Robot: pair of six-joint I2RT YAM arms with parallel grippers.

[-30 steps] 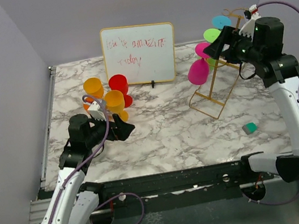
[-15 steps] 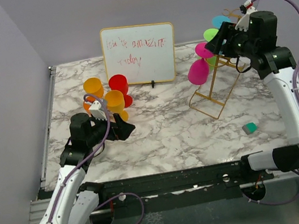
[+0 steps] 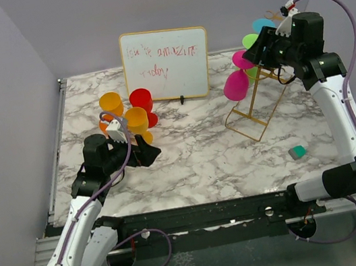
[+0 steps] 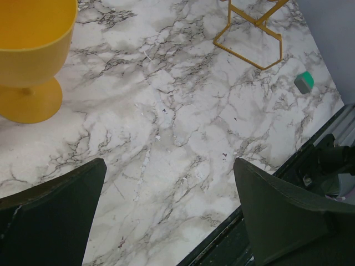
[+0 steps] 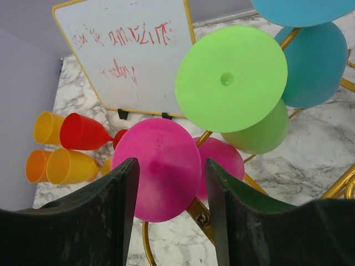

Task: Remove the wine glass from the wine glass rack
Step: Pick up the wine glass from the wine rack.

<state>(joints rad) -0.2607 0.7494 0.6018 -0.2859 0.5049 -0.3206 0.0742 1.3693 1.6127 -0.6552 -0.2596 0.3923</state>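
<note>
The gold wire wine glass rack (image 3: 256, 109) stands at the back right with a magenta glass (image 3: 235, 86), a green glass (image 3: 251, 41) and a cyan glass (image 3: 262, 24) hanging on its rails. My right gripper (image 3: 252, 58) is up at the rack's top, open. In the right wrist view it (image 5: 172, 166) frames the magenta glass's round foot (image 5: 158, 169) without gripping it. The green foot (image 5: 230, 77) and the cyan bowl (image 5: 313, 64) sit above. My left gripper (image 3: 148, 153) is open and empty, low over the table beside a yellow glass (image 4: 28, 50).
A white dry-erase board (image 3: 166, 63) stands at the back centre. Orange (image 3: 110, 104), red (image 3: 141, 101) and yellow (image 3: 136, 121) glasses stand at the left. A small teal block (image 3: 297, 151) lies near the front right. Grey walls close in the table.
My right arm has moved only slightly, keeping its gripper at the top of the rack. The left arm and the glasses have not moved.
</note>
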